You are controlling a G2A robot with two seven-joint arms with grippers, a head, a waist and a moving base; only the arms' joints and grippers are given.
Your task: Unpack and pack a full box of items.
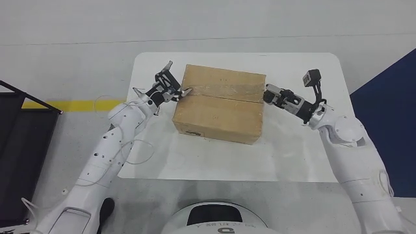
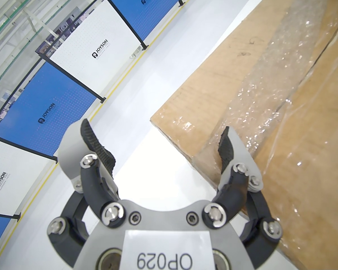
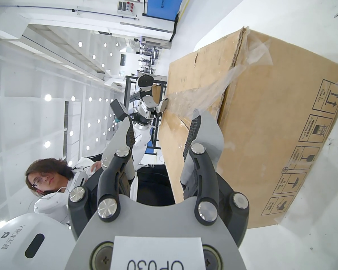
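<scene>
A closed cardboard box [image 1: 221, 107] sits mid-table, its top seam sealed with clear tape [image 1: 224, 91]. My left gripper [image 1: 177, 80] is open at the box's left end. In the left wrist view, one fingertip [image 2: 225, 144] rests on the tape [image 2: 270, 85] at the edge of the box [image 2: 312, 147], and the other finger [image 2: 97, 141] hangs over the table beside it. My right gripper [image 1: 268, 94] is open at the right end of the seam. There, one finger [image 3: 195, 130] lies against the top edge of the box [image 3: 270, 130], near loose tape [image 3: 186, 96].
The white table [image 1: 292, 156] has bare surface in front of and to the right of the box. A black rack [image 1: 19, 130] stands on the floor to the left, and a blue panel [image 1: 390, 104] is on the right.
</scene>
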